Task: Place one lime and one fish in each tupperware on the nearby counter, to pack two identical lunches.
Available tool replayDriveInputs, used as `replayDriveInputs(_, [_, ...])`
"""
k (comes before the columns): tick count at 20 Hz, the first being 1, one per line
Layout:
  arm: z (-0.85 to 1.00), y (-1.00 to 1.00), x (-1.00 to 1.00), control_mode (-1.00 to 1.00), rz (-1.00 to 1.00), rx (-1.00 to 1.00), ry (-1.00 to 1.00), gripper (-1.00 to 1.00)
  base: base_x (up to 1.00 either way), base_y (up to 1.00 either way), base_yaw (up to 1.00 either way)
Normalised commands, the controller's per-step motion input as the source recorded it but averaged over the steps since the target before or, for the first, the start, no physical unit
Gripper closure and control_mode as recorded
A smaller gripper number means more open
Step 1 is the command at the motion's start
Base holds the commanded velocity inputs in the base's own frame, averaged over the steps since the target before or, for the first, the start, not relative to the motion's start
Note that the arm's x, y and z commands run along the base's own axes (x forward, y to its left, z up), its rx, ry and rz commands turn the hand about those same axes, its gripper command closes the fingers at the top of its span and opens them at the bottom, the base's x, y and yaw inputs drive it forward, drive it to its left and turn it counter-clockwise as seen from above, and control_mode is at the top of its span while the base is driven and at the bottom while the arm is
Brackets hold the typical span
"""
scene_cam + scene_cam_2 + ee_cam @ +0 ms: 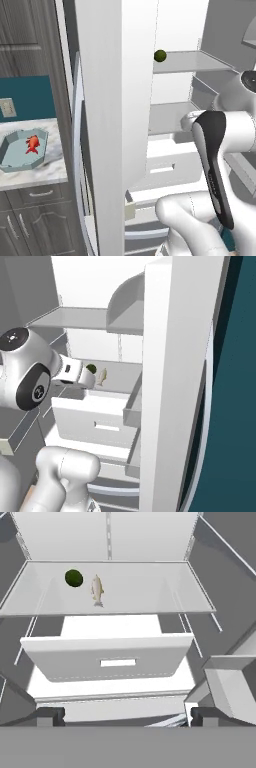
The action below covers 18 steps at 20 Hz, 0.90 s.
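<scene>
No brand, label or legible writing anywhere. Left base view: marble counter (pixel 50 172) at left over dark wood-grain cabinets (pixel 30 220) with silver handles, teal wall behind with a pale outlet plate (pixel 7 107); on the counter, a teal octagonal tupperware (pixel 12 150) holding a red-orange fish (pixel 32 143). To the right, an open white fridge door (pixel 107 125) edge-on, and past it the fridge's grey-white interior with a dark green lime (pixel 160 55) at the near edge of an upper shelf (pixel 195 61); white arm with a dark band low right. Right base view: same fridge from the other side, door (pixel 170 386) at right against a teal wall; arm from lower left reaching in, wrist just beside a second lime (pixel 91 368) and a pale cream fish (pixel 102 376), both on a middle shelf (pixel 125 381) above a white drawer (pixel 95 421); curved bin (pixel 127 306) higher up; fingers hidden here. Hand view: looking into the fridge at a clear shelf (pixel 150 592) with the lime (pixel 74 578) toward its left and the pale fish (pixel 97 589) just beside it, apart, not touching; white drawer (pixel 107 657) with a slot handle beneath; door bin (pixel 232 684) at right. Gripper (pixel 122 716) low in the frame, dark fingertips (pixel 49 715) spread wide at either side, jaws parted and holding nothing, well short of lime and fish.
</scene>
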Motion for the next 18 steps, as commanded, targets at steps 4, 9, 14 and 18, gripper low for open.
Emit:
replayDriveInputs(4, [0.39, 0.0, 0.27, -1.0, 0.0, 0.0, -0.03, -1.0, 0.0, 0.0, 0.0])
replayDriveInputs(9, [0.26, 0.0, 0.4, -1.0, 0.0, 0.0, -0.16, -1.0, 0.0, 0.0, 0.0])
replayDriveInputs(14, [0.01, 0.0, 0.31, -1.0, 0.0, 0.0, -0.28, -1.0, 0.0, 0.0, 0.0])
replayDriveInputs(18, [0.12, 0.0, 0.21, -1.0, 0.0, 0.0, -0.25, -1.0, 0.0, 0.0, 0.0])
